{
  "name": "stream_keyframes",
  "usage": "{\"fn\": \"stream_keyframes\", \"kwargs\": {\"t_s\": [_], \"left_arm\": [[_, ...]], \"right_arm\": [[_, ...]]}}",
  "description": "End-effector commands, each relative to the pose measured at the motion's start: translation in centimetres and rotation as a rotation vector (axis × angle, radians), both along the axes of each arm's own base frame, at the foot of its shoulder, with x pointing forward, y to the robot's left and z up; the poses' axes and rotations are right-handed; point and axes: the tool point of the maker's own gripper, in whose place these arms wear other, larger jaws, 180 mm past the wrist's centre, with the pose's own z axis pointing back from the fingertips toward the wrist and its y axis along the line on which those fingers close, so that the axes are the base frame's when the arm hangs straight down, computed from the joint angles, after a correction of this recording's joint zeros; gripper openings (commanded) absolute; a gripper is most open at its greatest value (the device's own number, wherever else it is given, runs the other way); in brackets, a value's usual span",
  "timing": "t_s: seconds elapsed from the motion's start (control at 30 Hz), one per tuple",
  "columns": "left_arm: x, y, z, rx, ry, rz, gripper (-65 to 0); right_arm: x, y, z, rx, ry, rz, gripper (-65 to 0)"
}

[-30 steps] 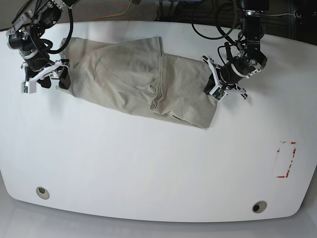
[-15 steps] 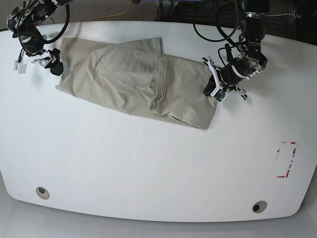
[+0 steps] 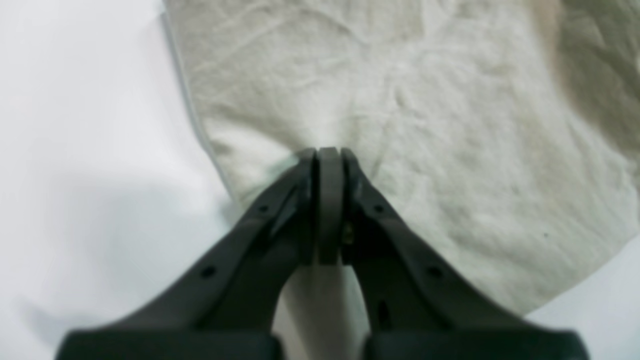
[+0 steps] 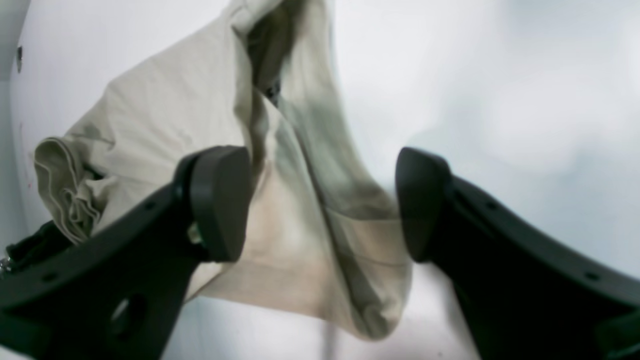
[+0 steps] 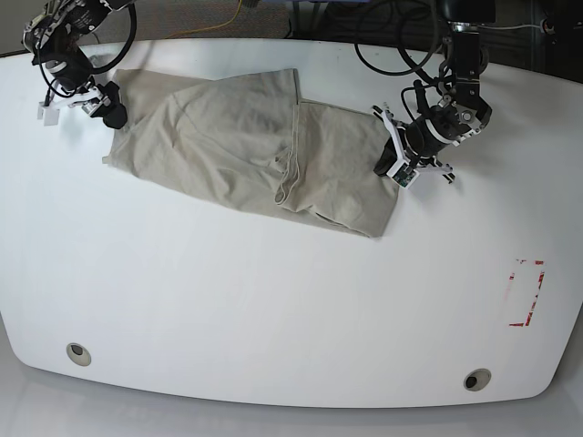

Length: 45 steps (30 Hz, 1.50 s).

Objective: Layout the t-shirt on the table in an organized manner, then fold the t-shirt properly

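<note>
Beige t-shirt point(image 5: 246, 146) spread near tabletop point(image 5: 273, 309) far edge, wide bare surface in front. Left end effector point(image 3: 327, 155) clamped on shirt; right end effector point(image 4: 320, 200) agape at hem.

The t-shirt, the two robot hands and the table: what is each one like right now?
t-shirt: spread on the table, wrinkled, partly doubled over itself, not folded neatly.
left gripper: shut, pinching the t-shirt's edge.
right gripper: open, at the t-shirt's other end, holding nothing.
table: white, shiny, t-shirt lying on it.
</note>
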Motion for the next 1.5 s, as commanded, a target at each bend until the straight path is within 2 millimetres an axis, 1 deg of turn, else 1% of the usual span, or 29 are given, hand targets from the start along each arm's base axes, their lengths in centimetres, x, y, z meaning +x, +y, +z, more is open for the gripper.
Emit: {"fn": "stream_keyframes", "kwargs": {"t_s": [0.0,0.13,0.37,0.53,0.67,0.73,0.8,0.87,1.0,1.03,1.07,1.13,1.17,1.23,1.3,1.4,1.43,1.47], "left_arm": [[-0.7,1.0,-1.0,0.072,0.044,-0.006,-65.0],[-0.7,1.0,-1.0,0.072,0.044,-0.006,-65.0],[-0.6,1.0,-0.9,0.073,0.041,-0.006,-65.0],[-0.6,1.4,-0.9,0.082,0.041,-0.009,-65.0],[-0.6,1.4,-0.9,0.084,0.04,-0.01,-65.0],[-0.6,1.4,-0.9,0.084,0.04,-0.01,-65.0],[-0.6,1.5,-0.9,0.085,0.04,-0.01,-65.0],[-0.6,1.5,-0.9,0.085,0.04,-0.01,-65.0],[-0.6,1.5,-0.9,0.085,0.04,-0.01,-65.0],[-0.6,1.5,-0.9,0.085,0.04,-0.01,-65.0],[-0.6,1.5,-0.9,0.085,0.04,-0.01,-65.0],[-0.6,1.5,-0.9,0.085,0.04,-0.01,-65.0],[-0.6,1.5,-0.9,0.085,0.04,-0.01,-65.0],[-0.6,1.5,-0.9,0.085,0.04,-0.01,-65.0],[-0.6,1.5,-0.9,0.085,0.04,-0.01,-65.0],[-0.6,1.4,-0.9,0.085,0.04,-0.01,-65.0],[-0.6,1.5,-0.9,0.085,0.041,-0.01,-65.0],[-0.6,1.5,-1.0,0.085,0.043,-0.009,-65.0]], "right_arm": [[0.9,-0.4,1.0,-0.022,-0.041,0.014,-21.3],[1.8,1.3,0.7,-0.007,-0.042,0.077,-21.3],[2.3,3.8,0.1,0.035,-0.044,0.111,-21.3],[2.8,4.9,0.0,0.045,-0.044,0.149,-21.4],[3.3,5.2,0.1,0.046,-0.054,0.159,-21.7],[3.4,5.3,0.2,0.047,-0.055,0.161,-23.9],[3.5,5.3,0.2,0.046,-0.057,0.163,-27.8],[3.5,5.4,0.1,0.047,-0.054,0.165,-33.5],[4.1,5.4,0.3,0.046,-0.065,0.167,-47.5],[4.1,5.4,0.4,0.046,-0.067,0.167,-50.1],[4.2,5.4,0.4,0.048,-0.067,0.165,-55.7],[4.3,5.4,0.5,0.048,-0.068,0.164,-63.9],[4.4,5.4,0.6,0.048,-0.07,0.164,-65.0],[4.4,5.5,0.5,0.049,-0.068,0.17,-65.0],[4.8,6.1,0.8,0.046,-0.075,0.196,-65.0],[5.4,6.7,1.8,0.009,-0.095,0.233,-65.0],[5.8,7.3,2.4,-0.003,-0.115,0.254,-65.0],[6.0,7.8,2.7,-0.004,-0.125,0.26,-65.0]]}}
